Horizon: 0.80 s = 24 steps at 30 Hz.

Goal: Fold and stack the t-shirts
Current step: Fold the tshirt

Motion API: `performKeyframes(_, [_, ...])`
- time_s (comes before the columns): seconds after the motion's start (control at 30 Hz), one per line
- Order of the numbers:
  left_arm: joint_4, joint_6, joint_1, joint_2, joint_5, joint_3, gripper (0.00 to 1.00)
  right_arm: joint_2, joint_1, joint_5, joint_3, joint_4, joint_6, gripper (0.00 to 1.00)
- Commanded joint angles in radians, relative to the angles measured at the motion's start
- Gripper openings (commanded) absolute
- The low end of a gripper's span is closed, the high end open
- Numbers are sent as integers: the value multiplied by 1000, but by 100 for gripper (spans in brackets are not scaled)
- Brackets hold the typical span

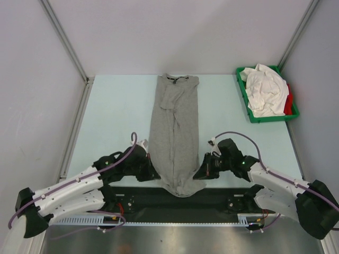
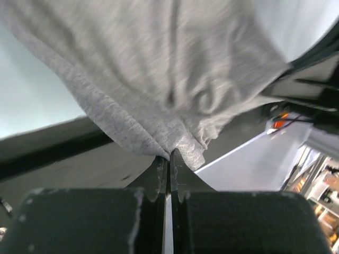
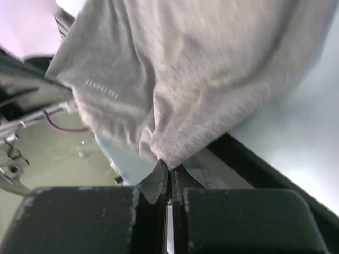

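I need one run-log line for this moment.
left gripper: shut on near hem of heather grey cotton t-shirt | right gripper: shut on same hem | shirt: narrow lengthwise strip, collar far

Both arms lie low in the lower part of the top view and reach inward, toward the middle. The left arm comes from the lower left, and the right arm from the lower right. The left gripper pinches the hem of the grey t-shirt with its jaws pressed together. The right gripper pinches the same hem on the other side.
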Motion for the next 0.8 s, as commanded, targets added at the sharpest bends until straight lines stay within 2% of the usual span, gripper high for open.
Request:
performKeyframes(0.0, [48, 68, 40, 98, -75, 129, 0, 81, -54, -65, 132, -67, -73, 0])
performKeyframes(0.2, [91, 256, 247, 309, -12, 365, 0, 249, -237, -126, 376, -131, -182, 0])
performKeyframes(0.23, [94, 305, 299, 366, 12, 426, 0, 327, -280, -137, 413, -146, -200, 0])
performKeyframes(0.5, [136, 450, 537, 651, 120, 655, 1, 708, -398, -180, 839, -271, -273, 0])
performKeyframes(0.77, [162, 507, 634, 905, 198, 874, 0, 973, -441, -194, 1138, -289, -224, 0])
